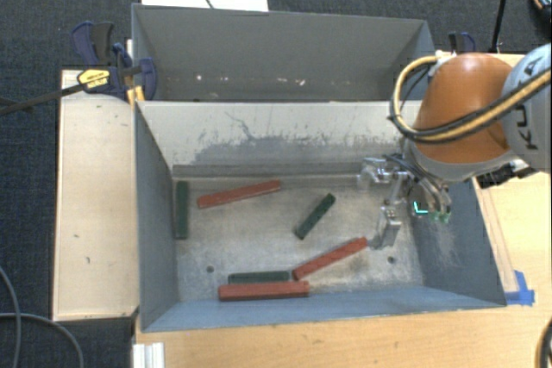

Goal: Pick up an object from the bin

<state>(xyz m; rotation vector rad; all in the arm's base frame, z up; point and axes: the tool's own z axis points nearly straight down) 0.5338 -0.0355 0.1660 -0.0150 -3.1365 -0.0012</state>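
My gripper point(390, 234) hangs low over the right part of the bin floor, under the arm's orange cover. Its tip is right beside the upper right end of a slanted red bar point(330, 259); whether they touch I cannot tell. A short dark green bar point(314, 215) lies tilted a little to the left of the gripper, apart from it.
Another red bar point(239, 195) lies near the back wall and a green bar point(182, 209) stands along the left wall. At the front, a dark green bar point(259, 277) lies just above a red bar point(263, 291). The right wall is close behind the gripper.
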